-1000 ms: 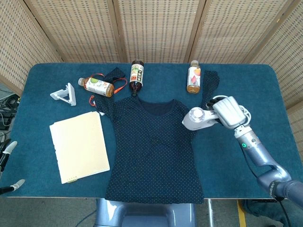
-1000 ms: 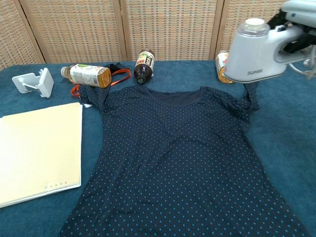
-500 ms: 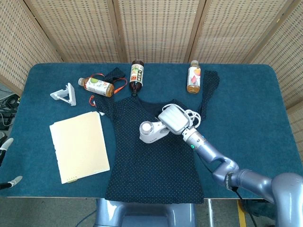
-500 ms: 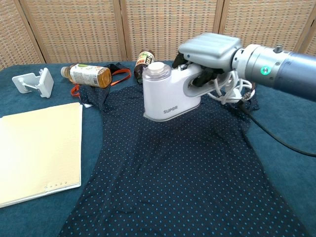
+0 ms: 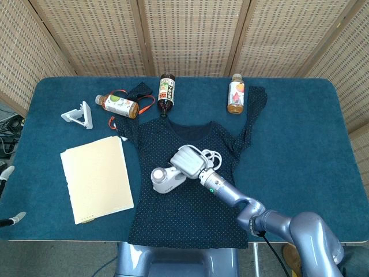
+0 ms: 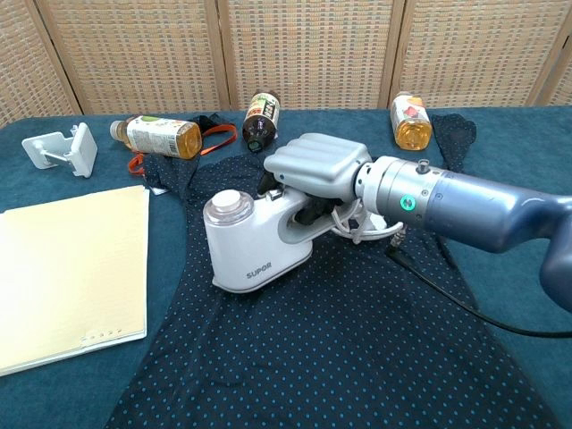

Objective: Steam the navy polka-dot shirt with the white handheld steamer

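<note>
At the near edge of the table (image 5: 323, 190) lies the hem of the navy polka-dot shirt (image 5: 196, 213), spread flat with its neckline toward the far edge and its sleeves reaching out to both sides. Over the shirt's middle, a little toward the left side of its chest, sits the white steamer (image 6: 255, 246); the right hand (image 6: 313, 170) is wrapped around its handle, fingers curled over the top, with the cord bunched just behind it. Whether the steamer's face is touching the cloth or hanging just above it cannot be told, and no steam shows. Near the left corner of the near edge only a couple of fingertips of the left hand (image 5: 11, 219) poke into the head view, too little to tell whether that hand is spread or closed; it holds nothing that can be seen. Further back on the left lies a cream notepad (image 5: 97, 178), then a white stand (image 5: 79, 115). Along the far edge lie three bottles: a green-label bottle (image 5: 118, 105) on an orange strap, a dark bottle (image 5: 166, 92) by the collar, and an orange bottle (image 5: 236, 94) by the right sleeve. By my reading the steaming is under way on the chest; the lower body, the hem and both sleeves would seem to be left.
</note>
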{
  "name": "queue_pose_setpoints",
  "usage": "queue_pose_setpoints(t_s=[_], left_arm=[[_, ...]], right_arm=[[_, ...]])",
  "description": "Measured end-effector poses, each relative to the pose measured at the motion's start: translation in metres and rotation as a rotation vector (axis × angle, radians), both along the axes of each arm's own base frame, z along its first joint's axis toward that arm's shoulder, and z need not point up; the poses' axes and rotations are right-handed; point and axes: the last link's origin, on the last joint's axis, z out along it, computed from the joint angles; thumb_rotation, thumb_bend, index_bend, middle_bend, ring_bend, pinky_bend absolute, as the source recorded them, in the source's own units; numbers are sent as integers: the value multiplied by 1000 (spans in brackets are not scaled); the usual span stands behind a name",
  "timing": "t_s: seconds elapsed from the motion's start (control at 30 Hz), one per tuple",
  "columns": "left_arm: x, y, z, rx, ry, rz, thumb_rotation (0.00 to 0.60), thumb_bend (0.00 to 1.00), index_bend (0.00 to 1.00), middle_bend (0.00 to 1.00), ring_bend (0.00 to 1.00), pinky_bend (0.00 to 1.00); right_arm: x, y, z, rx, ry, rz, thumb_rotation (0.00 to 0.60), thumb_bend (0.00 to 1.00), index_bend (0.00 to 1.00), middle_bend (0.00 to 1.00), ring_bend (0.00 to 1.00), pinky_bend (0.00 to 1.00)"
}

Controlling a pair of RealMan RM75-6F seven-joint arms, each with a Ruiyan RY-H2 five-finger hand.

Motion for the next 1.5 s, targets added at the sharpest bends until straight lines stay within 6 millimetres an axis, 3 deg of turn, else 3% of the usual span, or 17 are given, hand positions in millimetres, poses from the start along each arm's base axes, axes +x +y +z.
queue_pose_setpoints(t_s=[0.23, 0.47, 0.67, 1.0, 1.13, 1.27, 1.5], left_arm=[[1, -1, -3, -6, 6, 2, 600, 0, 0, 0, 0, 0], [2, 0, -6, -14, 17, -4, 600, 0, 0, 0, 0, 0], [4, 0, -12, -31, 28, -9, 600, 0, 0, 0, 0, 0], [11, -1, -19, -49, 36, -33, 600, 0, 0, 0, 0, 0], [13, -1, -21, -52, 40, -42, 600, 0, 0, 0, 0, 0], [15, -1, -21, -53, 41, -46, 600, 0, 0, 0, 0, 0], [15, -2, -20, -46, 37, -47, 600, 0, 0, 0, 0, 0]], right_arm=[[-13, 4, -10, 16, 0, 46, 600, 1000, 757, 669, 778, 1000], [-44, -5, -2, 0, 7, 15, 600, 1000, 757, 669, 778, 1000], [-83, -18, 18, -46, 21, -62, 600, 1000, 757, 669, 778, 1000], [-163, -43, 76, -199, 98, -255, 600, 1000, 757, 669, 778, 1000], [-186, -47, 93, -241, 107, -340, 600, 1000, 757, 669, 778, 1000], [-193, -46, 96, -244, 98, -371, 600, 1000, 757, 669, 779, 1000], [-177, -41, 84, -205, 63, -310, 600, 1000, 757, 668, 778, 1000]])
